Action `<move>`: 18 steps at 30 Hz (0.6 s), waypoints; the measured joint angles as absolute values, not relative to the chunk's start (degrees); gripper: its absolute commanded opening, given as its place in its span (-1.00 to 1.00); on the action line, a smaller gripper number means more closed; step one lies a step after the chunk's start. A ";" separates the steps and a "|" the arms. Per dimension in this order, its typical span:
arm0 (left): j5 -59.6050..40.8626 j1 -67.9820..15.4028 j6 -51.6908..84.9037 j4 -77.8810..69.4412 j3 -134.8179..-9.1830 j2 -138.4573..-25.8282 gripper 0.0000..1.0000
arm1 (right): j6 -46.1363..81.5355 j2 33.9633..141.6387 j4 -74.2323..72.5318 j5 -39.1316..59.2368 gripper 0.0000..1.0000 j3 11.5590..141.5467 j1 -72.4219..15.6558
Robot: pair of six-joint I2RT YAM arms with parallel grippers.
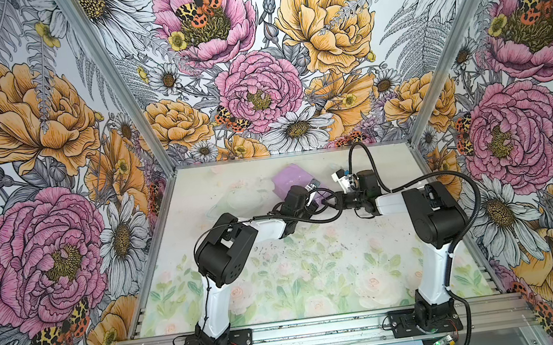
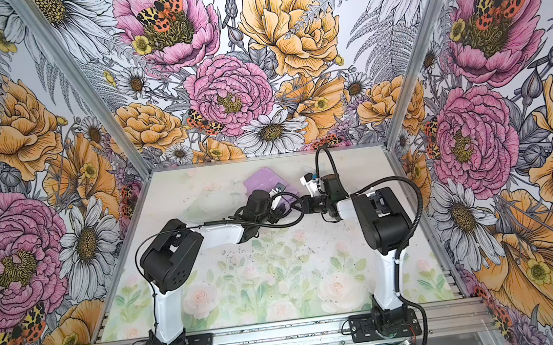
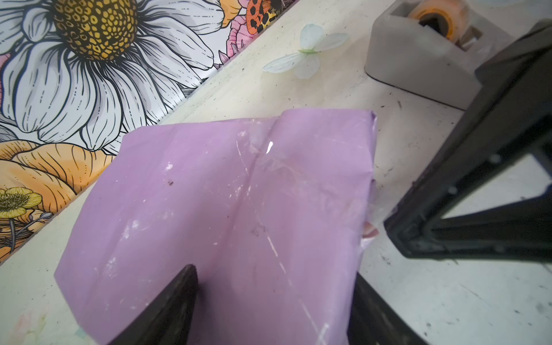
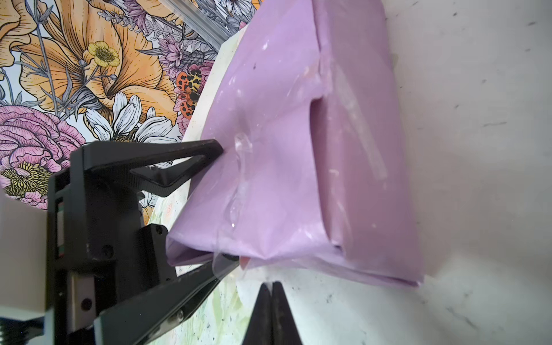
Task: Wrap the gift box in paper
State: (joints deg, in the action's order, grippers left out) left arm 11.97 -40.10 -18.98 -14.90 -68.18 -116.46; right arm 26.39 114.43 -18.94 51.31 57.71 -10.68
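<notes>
Lilac paper covered the gift box at the table's far middle in both top views. Left wrist view: the left gripper straddled the parcel, spread wide. Right wrist view: the right gripper sat pinched closed, empty, beside the paper's edge.

Both arms have glossy white link shells, bulky black joint housings, ribbed black cable conduits looping overhead, screwed black base plates, and black triangular gripper fingers.

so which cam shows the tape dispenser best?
Left wrist: the tape dispenser sits close, grey body and orange roll clear, partly cut off by the frame. In both top views it's not clearly made out; right wrist doesn't show it.
</notes>
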 measured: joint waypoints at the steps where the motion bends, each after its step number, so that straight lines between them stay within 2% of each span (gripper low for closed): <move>1: 11.97 -40.10 -18.96 -14.90 -68.18 -116.46 0.50 | 26.63 114.63 -19.14 51.33 -0.95 57.71 -10.72; 11: 11.94 -40.10 -18.98 -14.90 -68.18 -116.46 0.49 | 29.23 116.05 -20.43 51.37 -1.00 57.69 -11.84; 16: 11.94 -40.10 -18.96 -14.90 -68.18 -116.46 0.49 | 30.79 116.33 -22.20 51.31 -0.49 57.65 -11.84; 18: 11.97 -40.10 -18.96 -14.90 -68.18 -116.46 0.50 | 30.83 116.33 -22.52 51.29 -0.42 57.58 -11.81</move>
State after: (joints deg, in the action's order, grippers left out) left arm 11.97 -40.10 -18.96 -14.90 -68.18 -116.46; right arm 30.83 116.33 -22.52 51.29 57.58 -11.81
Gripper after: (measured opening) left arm 0.747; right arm 0.266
